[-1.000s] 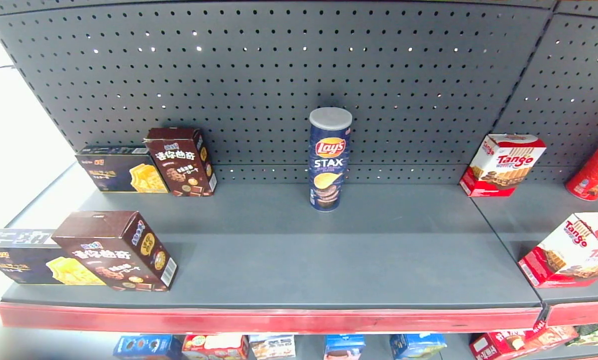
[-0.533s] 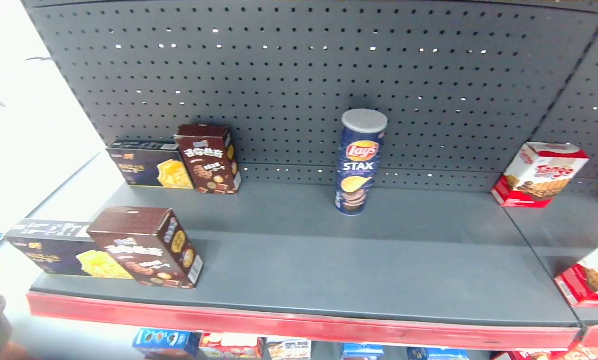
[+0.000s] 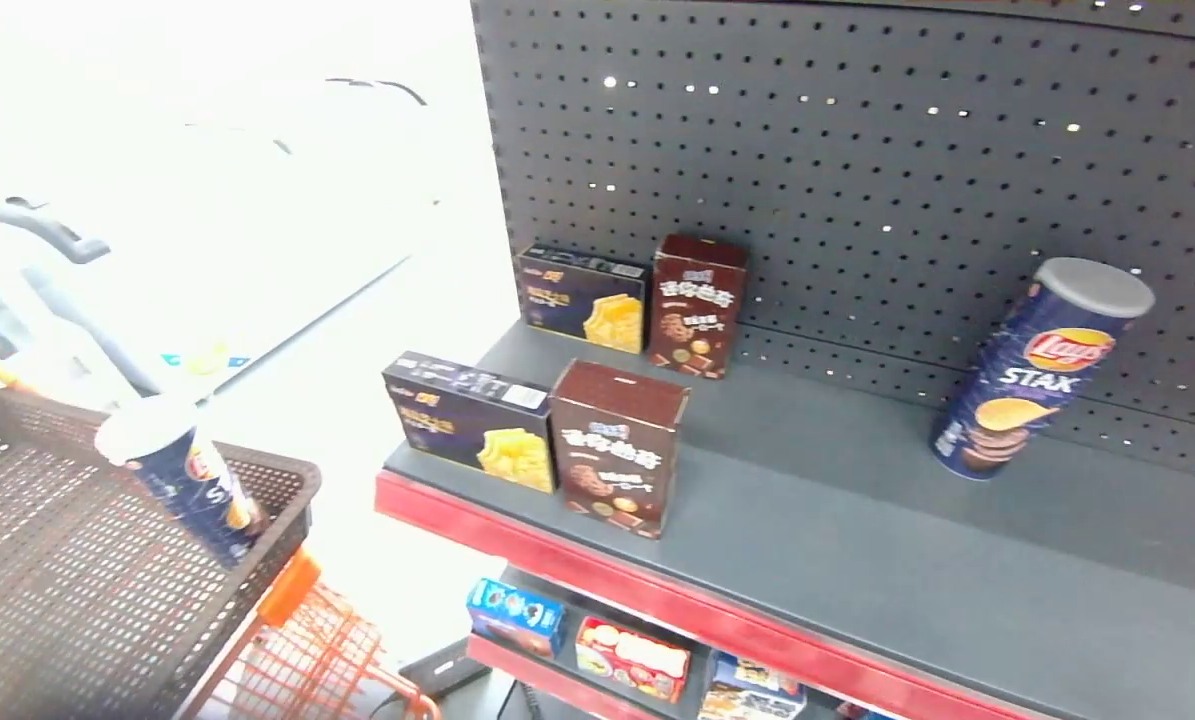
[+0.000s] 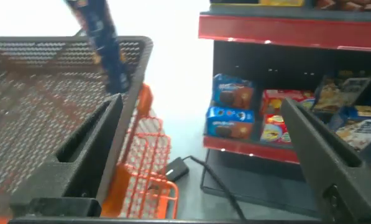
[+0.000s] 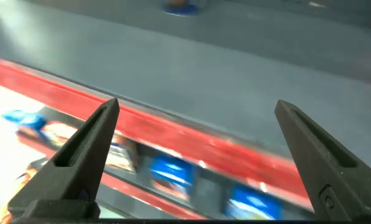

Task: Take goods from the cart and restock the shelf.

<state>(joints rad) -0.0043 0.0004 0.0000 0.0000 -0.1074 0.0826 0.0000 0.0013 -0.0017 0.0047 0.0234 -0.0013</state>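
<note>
One can [image 4: 104, 43] beyond left fingers [image 4: 86, 155]

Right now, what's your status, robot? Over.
Left gripper open, empty. Right gripper open, empty. Chip can in cart basket, not yet picked. Nothing seen blocking it.

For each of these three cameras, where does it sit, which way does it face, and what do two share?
Head view: on the head, looking down at the shelf and cart basket.
Left wrist view: on the left wrist, facing the basket; left gripper open ahead.
Right wrist view: on the right wrist, facing the shelf's red edge; right gripper open.
Shared: head and left wrist views both show the basket's chip can.
</note>
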